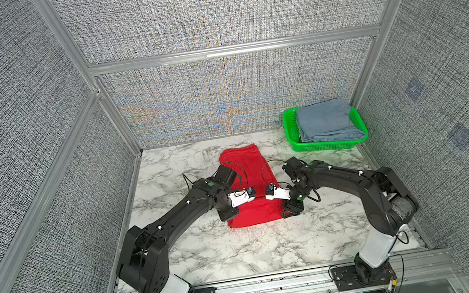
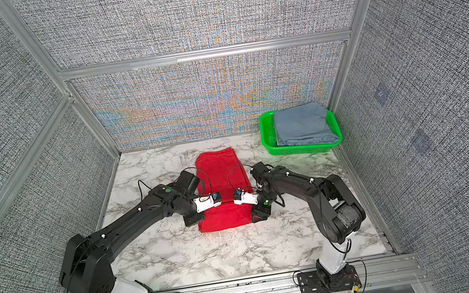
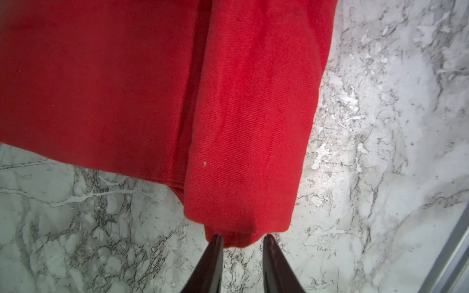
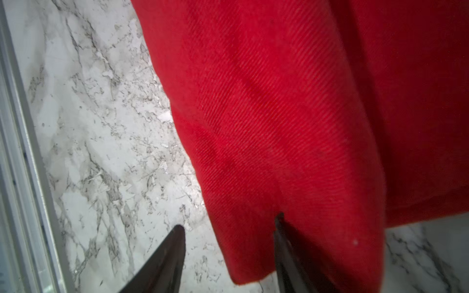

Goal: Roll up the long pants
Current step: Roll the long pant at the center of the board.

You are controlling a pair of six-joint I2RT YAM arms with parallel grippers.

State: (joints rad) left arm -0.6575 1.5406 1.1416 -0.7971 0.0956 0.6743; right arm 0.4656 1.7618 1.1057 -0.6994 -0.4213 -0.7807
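Observation:
The long pants (image 1: 246, 167) (image 2: 220, 168) are bright red and lie folded into a long strip in the middle of the marble table, with a thicker turned-over fold at the near end. My left gripper (image 1: 230, 214) (image 2: 194, 219) points down at that fold's left end. In the left wrist view it (image 3: 243, 238) is partly open over the tip of the red cloth (image 3: 241, 126). My right gripper (image 1: 291, 208) (image 2: 259, 212) hangs at the fold's right end. There it (image 4: 229, 223) stands open, one finger over the red cloth (image 4: 279, 114) and the other over bare marble.
A green basket (image 1: 291, 132) (image 2: 266, 136) holding a folded blue-grey garment (image 1: 325, 121) stands at the back right corner. Grey fabric walls on metal frames close in the marble table (image 1: 243, 253). A metal edge rail (image 3: 451, 253) (image 4: 15, 152) shows in both wrist views.

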